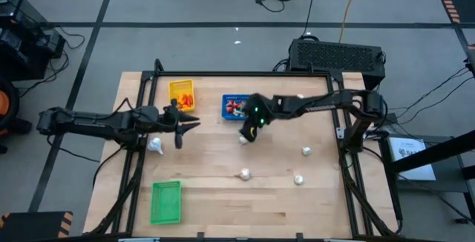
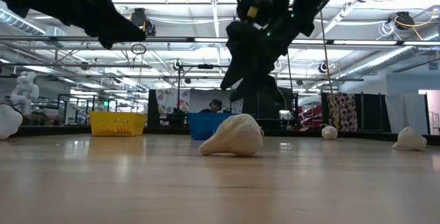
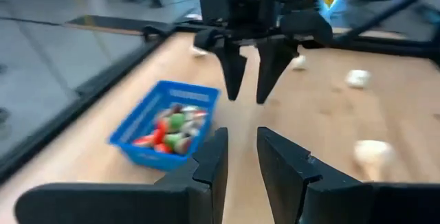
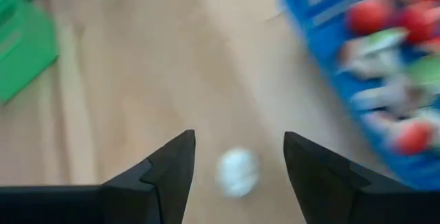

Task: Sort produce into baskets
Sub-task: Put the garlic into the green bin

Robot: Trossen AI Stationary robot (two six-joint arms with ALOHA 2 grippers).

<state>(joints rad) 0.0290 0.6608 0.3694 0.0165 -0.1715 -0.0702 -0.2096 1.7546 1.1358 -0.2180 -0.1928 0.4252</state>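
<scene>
White garlic bulb (image 4: 238,171) lies on table (image 1: 223,197) beside blue basket (image 1: 236,107), under your right gripper (image 1: 251,133), fingers apart, empty. Likely light, hard, rounded, may roll; pinch across widest middle. Left gripper (image 1: 178,127) hovers near yellow basket (image 1: 182,94), fingers narrowly parted, empty.

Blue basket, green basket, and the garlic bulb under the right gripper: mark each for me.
blue basket (image 1: 236,98), high view, on its far rim.
green basket (image 1: 165,202), high view, on its floor.
garlic bulb (image 4: 238,171), right wrist view, on its middle.
</scene>
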